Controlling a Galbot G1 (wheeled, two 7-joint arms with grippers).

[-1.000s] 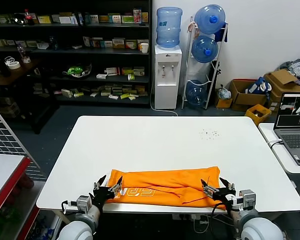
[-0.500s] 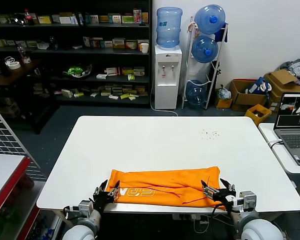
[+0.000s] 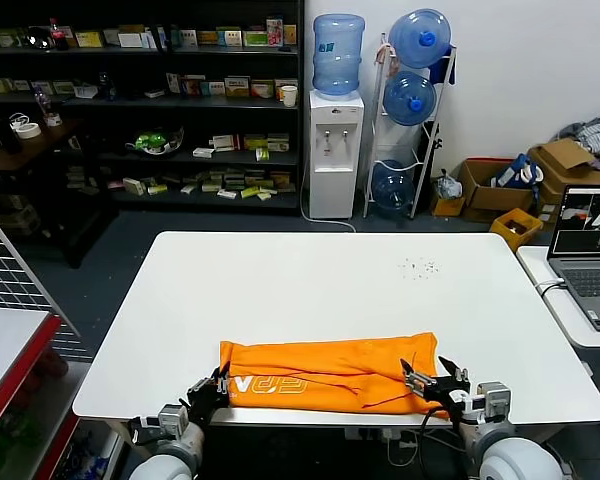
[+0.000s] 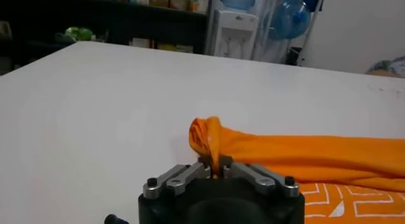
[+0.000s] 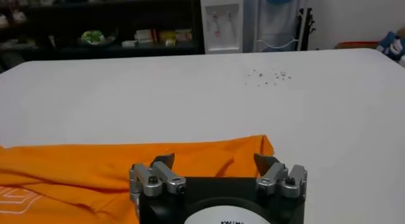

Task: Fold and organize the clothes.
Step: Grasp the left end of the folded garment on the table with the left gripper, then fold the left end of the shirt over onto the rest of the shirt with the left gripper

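The bright orange T-shirt (image 3: 330,372) lies folded into a long band along the near edge of the white table (image 3: 320,290), white lettering showing at its left end (image 3: 268,385). My left gripper (image 3: 212,391) is at the shirt's left end, shut on a pinched fold of orange fabric (image 4: 212,138). My right gripper (image 3: 428,382) is at the shirt's right end, open, its fingers (image 5: 162,162) spread over the cloth (image 5: 126,171) and holding nothing.
A laptop (image 3: 590,255) sits on a side table at the right. A water dispenser (image 3: 335,150), a rack of bottles (image 3: 412,110) and dark shelves (image 3: 140,110) stand behind the table. Small dark specks (image 3: 418,267) mark the far right of the tabletop.
My left gripper has closed on the shirt's left end and come down a little. The left end now is pinched into a fold. My right gripper has stayed open in place.
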